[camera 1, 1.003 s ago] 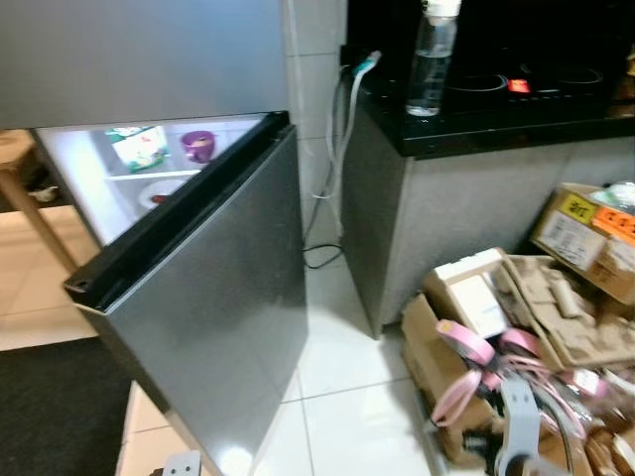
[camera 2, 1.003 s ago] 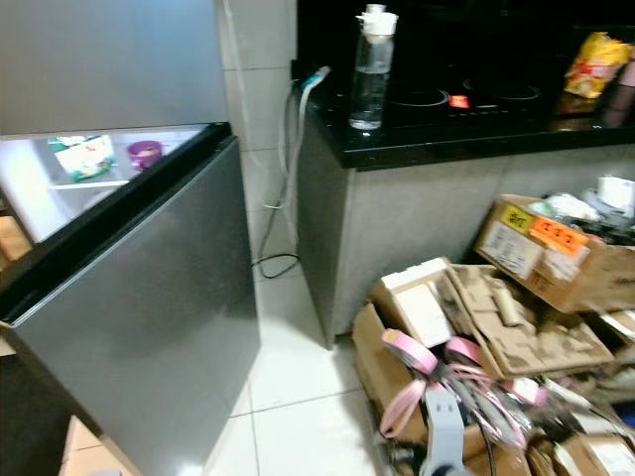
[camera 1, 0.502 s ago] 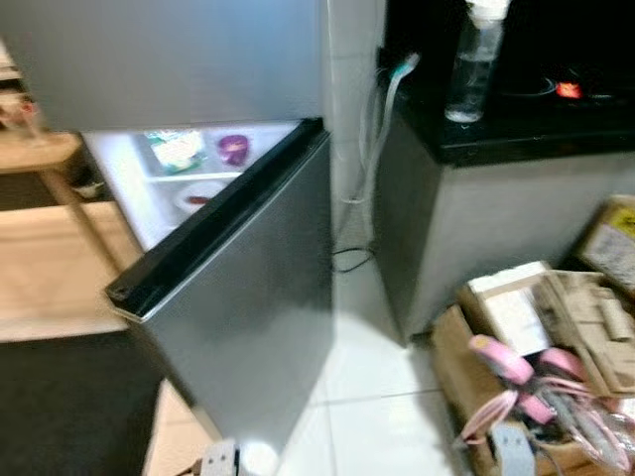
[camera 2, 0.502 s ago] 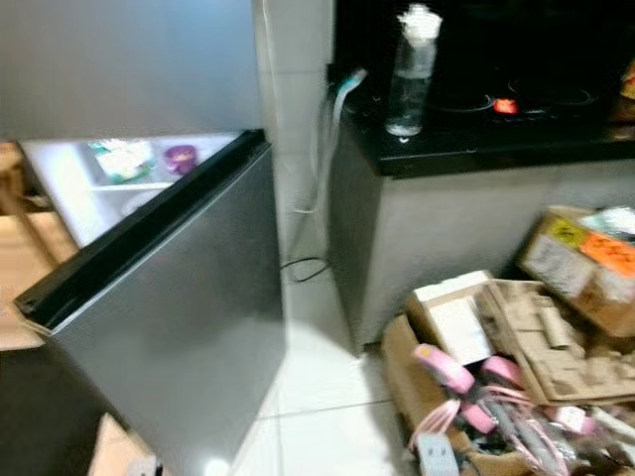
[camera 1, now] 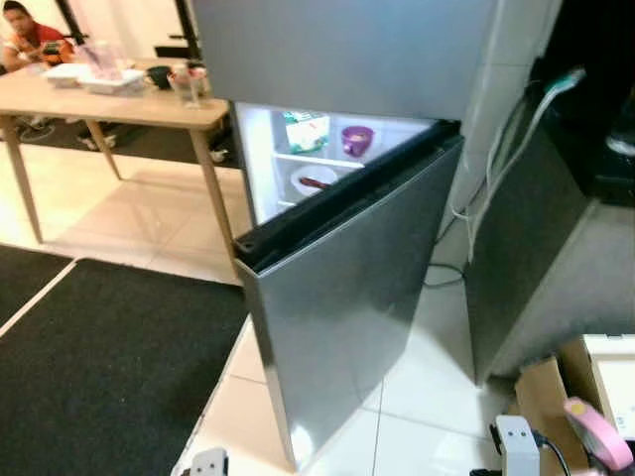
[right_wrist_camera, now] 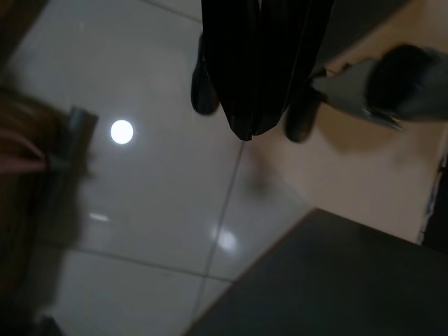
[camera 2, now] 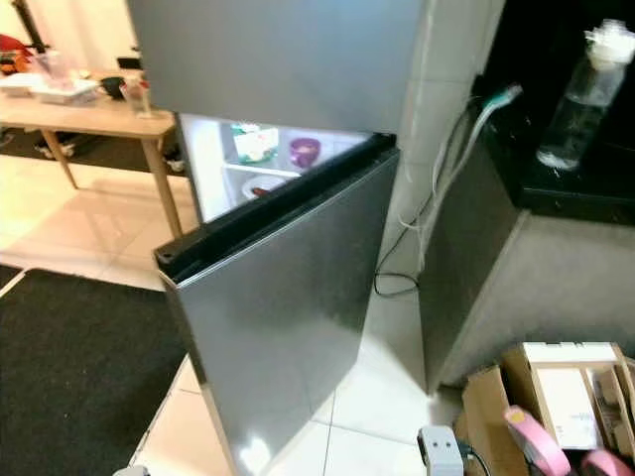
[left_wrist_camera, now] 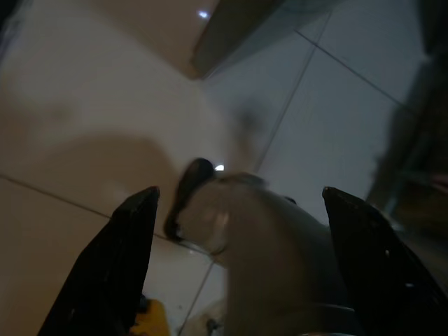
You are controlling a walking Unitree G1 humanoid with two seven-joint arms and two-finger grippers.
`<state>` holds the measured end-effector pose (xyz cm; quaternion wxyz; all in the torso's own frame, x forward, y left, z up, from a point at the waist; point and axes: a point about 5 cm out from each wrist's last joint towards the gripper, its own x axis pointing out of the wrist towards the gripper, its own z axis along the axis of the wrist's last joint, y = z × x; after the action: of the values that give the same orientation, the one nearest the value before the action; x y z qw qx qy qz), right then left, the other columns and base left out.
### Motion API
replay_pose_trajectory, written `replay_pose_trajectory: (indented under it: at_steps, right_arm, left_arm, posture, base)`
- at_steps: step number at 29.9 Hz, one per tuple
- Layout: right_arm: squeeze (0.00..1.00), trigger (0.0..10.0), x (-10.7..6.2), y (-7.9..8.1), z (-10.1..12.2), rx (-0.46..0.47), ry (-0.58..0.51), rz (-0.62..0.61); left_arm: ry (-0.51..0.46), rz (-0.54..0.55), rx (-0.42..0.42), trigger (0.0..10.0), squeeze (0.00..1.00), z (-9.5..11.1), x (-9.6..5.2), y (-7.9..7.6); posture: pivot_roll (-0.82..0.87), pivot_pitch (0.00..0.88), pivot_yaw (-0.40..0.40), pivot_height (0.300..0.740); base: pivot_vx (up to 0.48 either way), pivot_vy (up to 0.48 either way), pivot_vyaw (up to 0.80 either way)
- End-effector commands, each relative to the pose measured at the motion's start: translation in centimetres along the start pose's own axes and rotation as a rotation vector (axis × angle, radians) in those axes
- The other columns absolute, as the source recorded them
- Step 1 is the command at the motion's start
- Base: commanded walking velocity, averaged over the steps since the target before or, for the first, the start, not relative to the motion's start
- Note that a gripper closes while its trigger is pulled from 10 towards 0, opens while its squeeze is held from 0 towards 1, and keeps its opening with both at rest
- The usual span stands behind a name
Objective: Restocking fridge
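Observation:
The grey fridge (camera 1: 347, 288) stands ahead with its lower door ajar and the lit inside showing. On its shelves sit a green and white carton (camera 1: 306, 129), a purple cup (camera 1: 356, 140) and a white plate (camera 1: 313, 181). My left gripper (left_wrist_camera: 238, 259) hangs open above the tile floor, its two black fingers (left_wrist_camera: 115, 266) spread wide with nothing held. My right gripper (right_wrist_camera: 250, 126) hangs shut and empty over the tiles. The wrists of both arms peek in at the lower edge of the eye views.
A wooden table (camera 1: 119, 107) with cups and trays stands at the left, a person (camera 1: 30, 40) behind it. A black mat (camera 1: 99, 377) lies at the front left. A dark counter (camera 2: 556, 188) with a water bottle (camera 2: 585, 99) and cardboard boxes (camera 2: 556, 397) are at the right.
The whole view has swung to the left, bringing the table, the person and the black mat into sight. The fridge door stands ajar as before.

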<state>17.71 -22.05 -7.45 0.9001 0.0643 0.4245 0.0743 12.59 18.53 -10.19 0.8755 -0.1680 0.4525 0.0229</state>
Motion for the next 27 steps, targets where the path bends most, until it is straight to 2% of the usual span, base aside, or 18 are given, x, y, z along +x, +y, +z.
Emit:
replay_pose_trajectory:
  at_steps: [1,11,22,27]
  right_arm:
    - [0.00,10.0,0.0,-0.1,0.1,0.000,-0.007,0.001]
    - [0.00,10.0,0.7,0.6,2.4,-0.028,-0.071,0.039]
    - [0.00,10.0,0.4,0.3,1.3,-0.017,-0.040,0.015]
    - [0.00,10.0,0.4,0.3,2.1,-0.003,-0.093,0.029]
  left_arm:
    - [0.004,0.027,0.020,10.0,0.00,0.1,-0.1,0.5]
    - [0.024,0.070,0.051,10.0,0.00,-0.1,-0.4,1.4]
    - [0.044,0.103,0.077,10.0,0.00,-0.4,-0.5,1.7]
    - [0.044,0.108,0.079,10.0,0.00,-0.4,-0.6,1.9]
  posture:
    - [-0.07,0.000,-0.042,0.740]
    - [-0.08,0.000,-0.036,0.740]
    - [-0.08,0.000,-0.035,0.740]
    - [-0.08,0.000,-0.035,0.740]
  base:
    - [0.000,0.000,0.64]
    - [0.000,0.000,0.63]
    - [0.000,0.000,0.59]
    - [0.000,0.000,0.00]
